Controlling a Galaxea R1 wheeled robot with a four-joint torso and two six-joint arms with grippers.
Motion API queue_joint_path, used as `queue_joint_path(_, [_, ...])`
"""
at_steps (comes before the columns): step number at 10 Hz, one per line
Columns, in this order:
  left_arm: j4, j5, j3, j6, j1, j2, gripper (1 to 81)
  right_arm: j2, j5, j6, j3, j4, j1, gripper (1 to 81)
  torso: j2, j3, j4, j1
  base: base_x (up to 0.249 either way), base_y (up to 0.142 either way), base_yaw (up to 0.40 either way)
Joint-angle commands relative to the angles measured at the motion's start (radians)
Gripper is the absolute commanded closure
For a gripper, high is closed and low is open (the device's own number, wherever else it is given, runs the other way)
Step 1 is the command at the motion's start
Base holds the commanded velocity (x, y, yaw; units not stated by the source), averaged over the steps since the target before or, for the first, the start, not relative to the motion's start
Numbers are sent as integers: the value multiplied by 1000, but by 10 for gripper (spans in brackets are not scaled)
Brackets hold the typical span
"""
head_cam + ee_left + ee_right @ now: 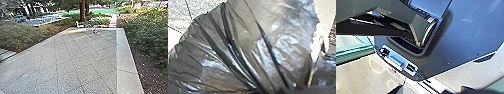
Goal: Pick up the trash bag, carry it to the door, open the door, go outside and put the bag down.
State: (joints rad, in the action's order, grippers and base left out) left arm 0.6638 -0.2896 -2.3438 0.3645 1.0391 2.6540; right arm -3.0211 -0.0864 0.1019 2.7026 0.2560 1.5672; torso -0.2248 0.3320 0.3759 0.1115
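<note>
Dark, shiny and translucent, the trash bag (250,47) shows large in the left wrist view, its long creases drawing together toward my left gripper (264,90), which is shut on it. Pale paving lies beyond the bag there. In the right wrist view, the robot's own dark plate and jointed bar show over pale ground; how my right gripper stands cannot be made out.
A paved yard (75,60) stretches ahead, with a pale concrete border (127,72) along its right side. Bushes (147,32) and planting (27,36) flank it. A white chair (80,25) stands at the far end before tree trunks (84,11).
</note>
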Motion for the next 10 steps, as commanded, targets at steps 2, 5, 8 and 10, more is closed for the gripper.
queue_joint_path(2, [57,-97,-37,-1,-158,-32,811,-5,-70,-2,-12,-1,-14,10,0,104,9,0,0,0,0])
queue_joint_path(5, [74,-174,-104,-1,-240,-32,811,-5,-70,-2,-9,-3,-14,10,0,180,12,0,0,0,0])
queue_joint_path(8, [105,-258,-198,-1,-339,-32,811,-5,-70,-2,-11,-1,-12,10,1,166,12,1,0,0,0])
queue_joint_path(10, [108,-319,-255,-2,-408,-32,811,-9,-69,-2,-12,-1,-12,10,1,176,12,1,0,0,0])
